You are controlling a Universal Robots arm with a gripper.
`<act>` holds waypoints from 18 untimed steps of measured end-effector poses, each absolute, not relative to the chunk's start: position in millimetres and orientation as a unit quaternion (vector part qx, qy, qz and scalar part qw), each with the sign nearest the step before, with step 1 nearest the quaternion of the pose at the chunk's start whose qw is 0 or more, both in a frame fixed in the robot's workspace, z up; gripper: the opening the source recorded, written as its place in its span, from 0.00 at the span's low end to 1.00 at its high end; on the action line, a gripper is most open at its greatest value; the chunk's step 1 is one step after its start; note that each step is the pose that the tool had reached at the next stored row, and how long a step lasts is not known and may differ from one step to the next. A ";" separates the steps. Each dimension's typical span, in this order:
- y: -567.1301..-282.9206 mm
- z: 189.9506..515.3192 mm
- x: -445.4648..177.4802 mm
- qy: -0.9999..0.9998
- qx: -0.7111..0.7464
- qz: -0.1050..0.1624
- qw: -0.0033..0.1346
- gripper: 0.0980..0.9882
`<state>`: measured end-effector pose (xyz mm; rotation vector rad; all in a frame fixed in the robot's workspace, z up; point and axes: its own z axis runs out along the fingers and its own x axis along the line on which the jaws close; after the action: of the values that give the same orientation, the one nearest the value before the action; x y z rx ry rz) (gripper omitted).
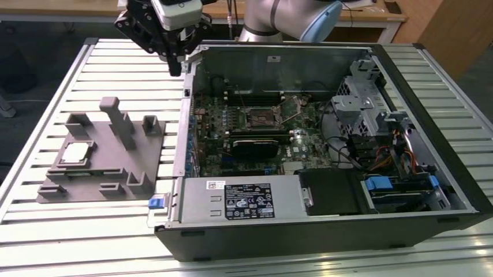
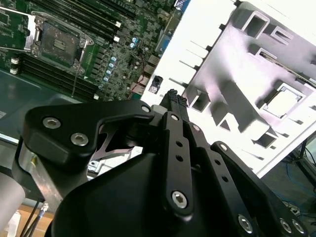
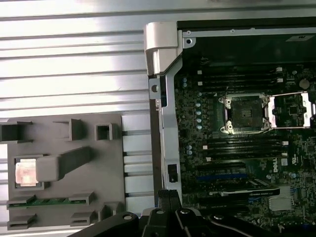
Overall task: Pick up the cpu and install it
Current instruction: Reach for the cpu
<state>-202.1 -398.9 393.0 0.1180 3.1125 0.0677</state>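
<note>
- Hovering over the bench (image 1: 77, 242) by the computer case (image 1: 324, 239) corner, the tool (image 1: 175, 70) has its fingers together and holds nothing.
- The cpu (image 1: 75, 153) lies flat in a pocket of the grey holder (image 1: 115, 167), well apart from the tool.
- It is probably light, stiff and fragile, and is best gripped by opposite edges.
- A raised block stands just beside it, with open room above.
</note>
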 end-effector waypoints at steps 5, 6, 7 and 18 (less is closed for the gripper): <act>-398.9 392.9 -208.6 0.999 0.038 0.022 0.013 0.01; -398.9 392.9 -209.7 0.999 0.038 0.022 0.013 0.01; -398.9 392.8 -210.9 0.999 0.038 0.022 0.013 0.01; -398.9 392.6 -222.9 0.999 0.038 0.022 0.013 0.01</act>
<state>-222.9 -398.9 392.6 0.1180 3.1125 0.0677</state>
